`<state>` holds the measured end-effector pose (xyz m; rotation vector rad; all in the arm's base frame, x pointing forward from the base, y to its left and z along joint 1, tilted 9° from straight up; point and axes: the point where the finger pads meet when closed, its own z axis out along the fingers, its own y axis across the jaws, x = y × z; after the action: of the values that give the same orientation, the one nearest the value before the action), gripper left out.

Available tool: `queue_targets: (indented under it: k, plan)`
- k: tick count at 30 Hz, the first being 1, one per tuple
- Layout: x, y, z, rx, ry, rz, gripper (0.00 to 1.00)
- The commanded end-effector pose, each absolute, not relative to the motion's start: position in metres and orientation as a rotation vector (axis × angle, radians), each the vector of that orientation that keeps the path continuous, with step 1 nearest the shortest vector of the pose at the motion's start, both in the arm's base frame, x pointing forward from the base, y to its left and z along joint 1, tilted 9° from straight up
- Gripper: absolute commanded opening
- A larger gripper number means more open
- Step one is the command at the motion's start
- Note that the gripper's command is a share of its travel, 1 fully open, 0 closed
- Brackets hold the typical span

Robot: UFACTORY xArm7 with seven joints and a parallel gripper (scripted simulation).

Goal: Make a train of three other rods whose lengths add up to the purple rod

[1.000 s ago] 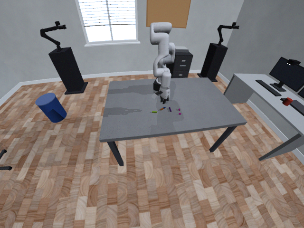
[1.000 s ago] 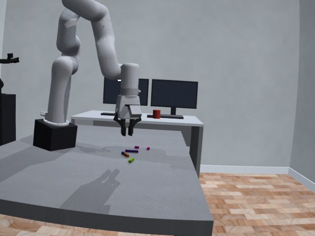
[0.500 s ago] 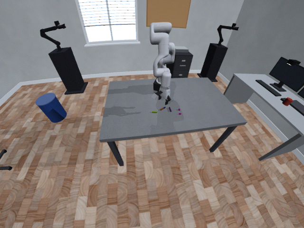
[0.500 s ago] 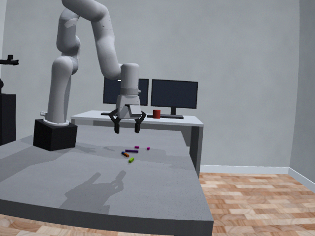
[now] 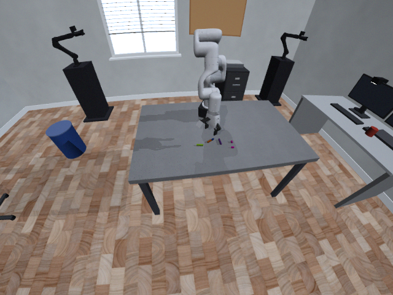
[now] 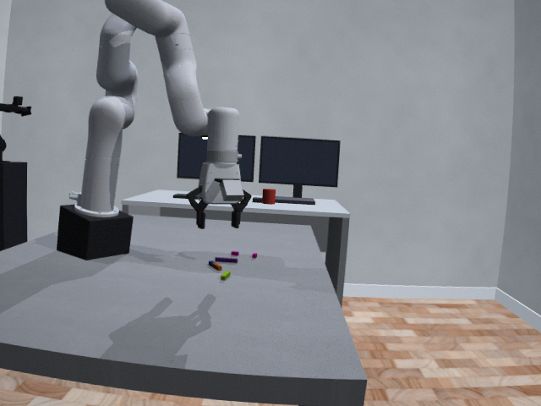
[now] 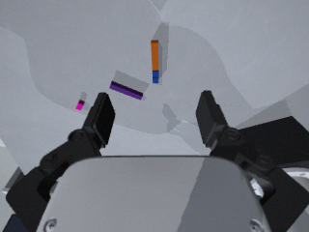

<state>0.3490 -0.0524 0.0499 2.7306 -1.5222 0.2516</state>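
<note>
In the top view, I see the lime rod [image 5: 199, 144] [image 6: 225, 276] left of the purple rod [image 5: 220, 141] [image 6: 226, 260] [image 7: 126, 91], which lies flat on the counter [image 5: 253, 126] [image 6: 270, 331]. Nearer its left are the orange rod [image 5: 210, 140] [image 6: 215, 266] [image 7: 154, 55] and blue piece [image 5: 212, 139] [image 6: 210, 262] [image 7: 155, 76], end to end. My hand [image 5: 211, 129] [image 6: 218, 225] [image 7: 154, 102] hovers above, wide and holding nothing. Two magenta rods [image 5: 232, 147] [image 6: 254, 255] [image 7: 80, 104] lie apart, right of the purple rod.

Claw [image 5: 211, 129] [image 6: 218, 226] [image 7: 154, 102] differs from one second ago: its fingers, then close together, now stand wide apart, nothing between them.
</note>
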Motion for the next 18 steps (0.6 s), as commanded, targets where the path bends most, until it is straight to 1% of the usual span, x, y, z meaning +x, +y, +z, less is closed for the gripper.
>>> queue_targets:
  k: [1, 13, 18]
  plan:
    - [0.349, -0.052, 0.057, 2.732, -1.522, 0.256, 1.0]
    - [0.341, -0.047, 0.118, 2.732, -1.523, 0.256, 1.0]
    - [0.339, -0.046, 0.129, 2.732, -1.523, 0.256, 1.0]
